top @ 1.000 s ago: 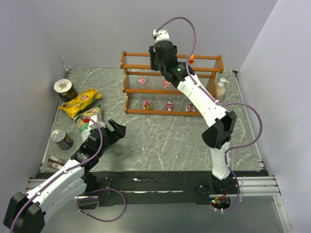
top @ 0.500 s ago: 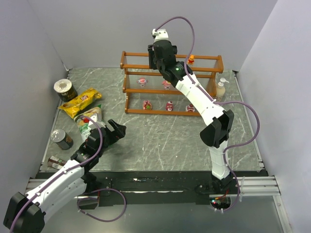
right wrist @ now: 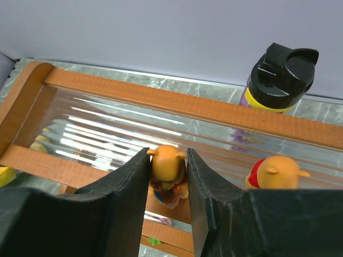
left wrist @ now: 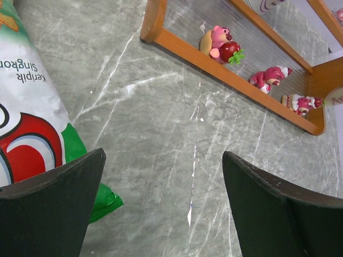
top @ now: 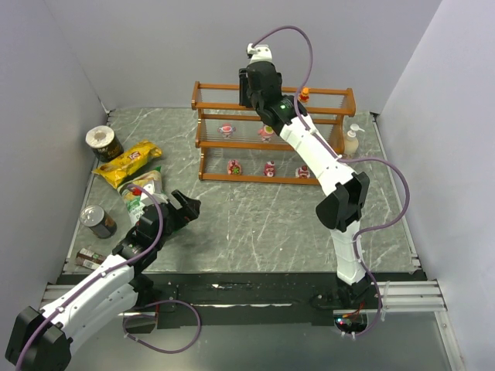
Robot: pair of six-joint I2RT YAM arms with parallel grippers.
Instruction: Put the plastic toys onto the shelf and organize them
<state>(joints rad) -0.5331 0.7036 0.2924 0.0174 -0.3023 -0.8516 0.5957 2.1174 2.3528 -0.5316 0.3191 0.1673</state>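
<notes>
Right wrist view: the right pincer is at the top tier of the shelf, with its two fingers close on both sides of an orange toy. Whether the fingers press the toy or only stand beside it, I cannot tell. A second orange toy is near it on the right, and behind the shelf stands a bottle with a black cap. The left pincer hangs wide open and empty above the tabletop, just beside a chip bag. Three pink toys stand in a row on the lowest tier.
</notes>
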